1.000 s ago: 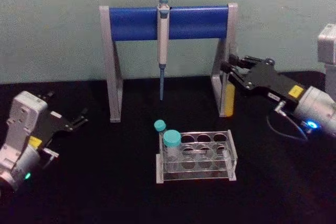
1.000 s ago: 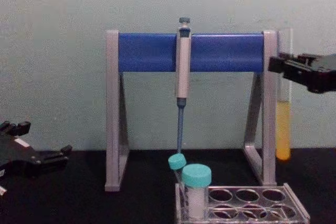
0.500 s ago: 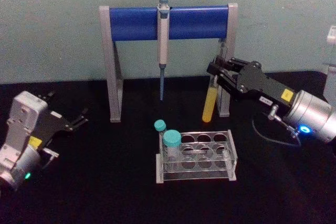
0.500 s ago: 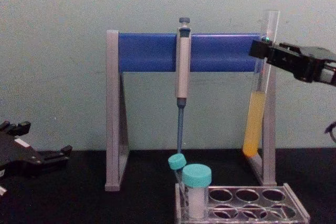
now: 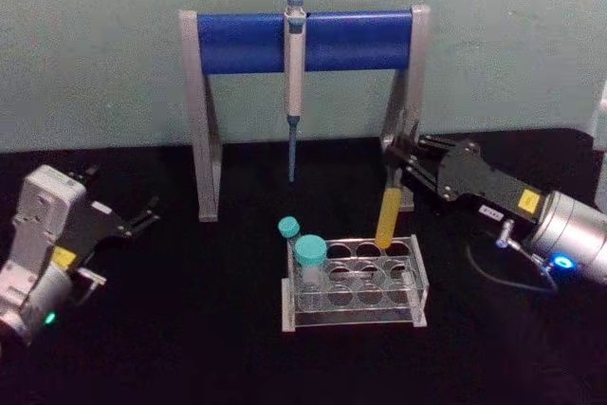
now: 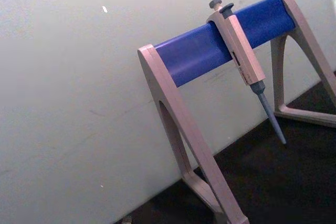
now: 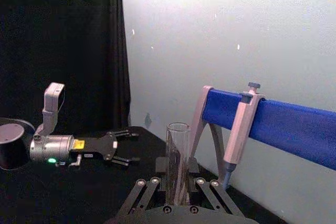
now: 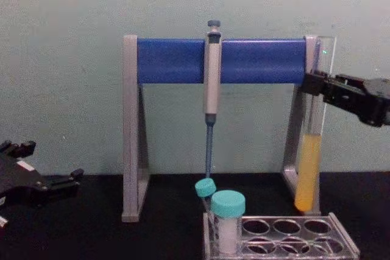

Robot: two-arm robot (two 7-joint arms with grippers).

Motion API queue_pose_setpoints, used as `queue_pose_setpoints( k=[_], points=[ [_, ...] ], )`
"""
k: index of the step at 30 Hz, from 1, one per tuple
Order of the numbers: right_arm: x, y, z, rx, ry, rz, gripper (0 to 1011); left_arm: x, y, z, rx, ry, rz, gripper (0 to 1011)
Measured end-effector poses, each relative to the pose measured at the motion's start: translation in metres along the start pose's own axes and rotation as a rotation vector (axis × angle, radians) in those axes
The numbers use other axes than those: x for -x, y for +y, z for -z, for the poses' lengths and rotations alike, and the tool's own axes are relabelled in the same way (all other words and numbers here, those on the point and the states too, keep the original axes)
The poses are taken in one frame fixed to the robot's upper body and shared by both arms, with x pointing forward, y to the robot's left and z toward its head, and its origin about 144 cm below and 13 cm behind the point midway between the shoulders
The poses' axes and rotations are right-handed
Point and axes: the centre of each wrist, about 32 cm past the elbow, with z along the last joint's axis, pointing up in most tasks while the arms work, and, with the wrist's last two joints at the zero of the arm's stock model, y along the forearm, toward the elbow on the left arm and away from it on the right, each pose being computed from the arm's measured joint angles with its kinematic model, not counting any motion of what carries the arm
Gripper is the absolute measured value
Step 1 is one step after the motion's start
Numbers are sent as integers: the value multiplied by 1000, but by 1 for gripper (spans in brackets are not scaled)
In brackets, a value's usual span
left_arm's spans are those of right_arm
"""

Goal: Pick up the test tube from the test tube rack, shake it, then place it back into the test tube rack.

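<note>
The right claw [image 5: 395, 160] holds the test tube [image 5: 387, 218] just in front of the pipette stand's right leg [image 5: 414, 73], which closes off the room behind it, while the test tube rack [image 5: 360, 317] below has its middle and right holes free. Two teal-capped vials [image 5: 310, 251] block the rack's left end, the pipette [image 5: 294, 64] hangs behind it, and bare desk [image 5: 209, 329] lies between the rack and the parked left claw [image 5: 145, 215].

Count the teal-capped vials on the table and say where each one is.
2. The larger vial stands in the test tube rack, at its left end. The smaller vial leans just behind it, at the rack's rear left corner. None seems hidden.
</note>
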Motion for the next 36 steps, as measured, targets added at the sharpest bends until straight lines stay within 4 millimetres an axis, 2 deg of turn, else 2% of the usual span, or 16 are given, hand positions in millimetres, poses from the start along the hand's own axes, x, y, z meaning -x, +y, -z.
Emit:
queue_pose_setpoints(
  k=[36],
  points=[
    [-7, 19, 30, 69, -22, 2, 230, 0, 0, 0, 0, 0, 0, 1001]
  ],
)
